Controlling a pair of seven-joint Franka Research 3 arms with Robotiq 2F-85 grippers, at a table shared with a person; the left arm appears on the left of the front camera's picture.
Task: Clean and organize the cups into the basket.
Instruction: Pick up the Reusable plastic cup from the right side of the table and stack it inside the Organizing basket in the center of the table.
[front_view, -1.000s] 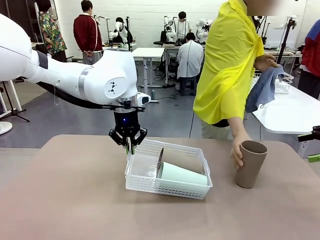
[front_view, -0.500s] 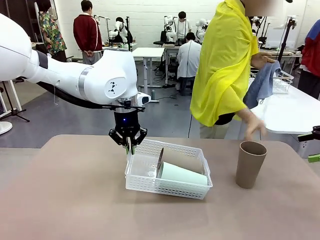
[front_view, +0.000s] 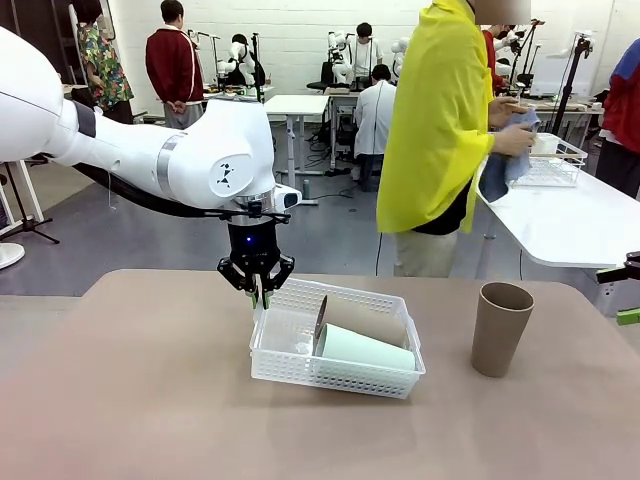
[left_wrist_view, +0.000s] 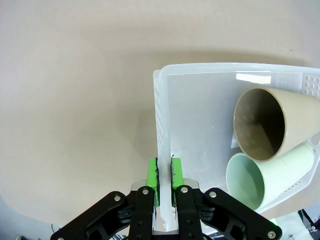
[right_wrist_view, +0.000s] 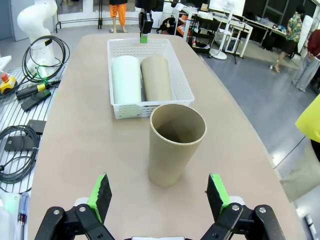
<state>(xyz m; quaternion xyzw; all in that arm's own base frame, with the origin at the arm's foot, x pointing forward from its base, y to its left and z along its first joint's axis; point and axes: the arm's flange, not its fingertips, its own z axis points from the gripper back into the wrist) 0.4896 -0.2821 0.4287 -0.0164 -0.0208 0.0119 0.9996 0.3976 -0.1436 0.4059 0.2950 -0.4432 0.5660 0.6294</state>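
My left gripper (front_view: 258, 292) is shut on the left wall of the white lattice basket (front_view: 290, 370); in the left wrist view its green pads (left_wrist_view: 152, 175) pinch the thin basket wall (left_wrist_view: 161, 125). Inside the basket a mint green cup (front_view: 365, 350) and a brown cup (front_view: 365, 320) lie side by side on their sides. Another brown cup (front_view: 500, 328) stands upright on the table to the basket's right. My right gripper (right_wrist_view: 158, 179) is open, higher than that upright cup (right_wrist_view: 175, 142) and still well to the right of it, its fingers apart wider than the cup.
A person in a yellow top (front_view: 440, 130) stands at the far side, turned toward a white side table (front_view: 580, 225), holding a blue cloth (front_view: 500, 170). Cables (right_wrist_view: 20, 130) lie beside the table in the right wrist view.
The person's hand let go of the upright brown cup and withdrew; the person turned to the side table. Neither arm nor the basket has moved.
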